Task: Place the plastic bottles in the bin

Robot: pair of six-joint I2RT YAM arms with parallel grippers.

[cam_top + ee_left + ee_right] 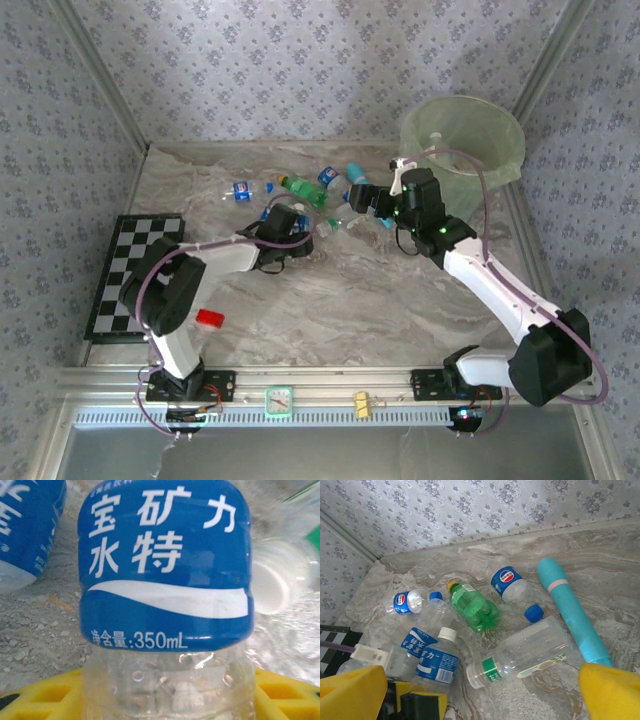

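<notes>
Several plastic bottles lie in a loose pile at the back of the table. My left gripper [290, 222] [165, 700] is shut on a clear bottle with a blue label [165, 565] [434, 661], its yellow fingers [42, 697] pressed against both sides of the body. My right gripper [372, 200] [480, 676] hangs open above the pile with nothing between its fingers [612, 692]. Below it lie a clear bottle with a green band [525, 655], a green bottle [472, 605] and a blue-capped cola bottle [512, 585]. The pale green bin [462, 140] stands at the back right.
A teal tube [572, 612] lies right of the pile. A small red block [209, 318] sits near the left arm, and a checkered board [130, 275] lies on the left side. Patterned walls close in the back and sides.
</notes>
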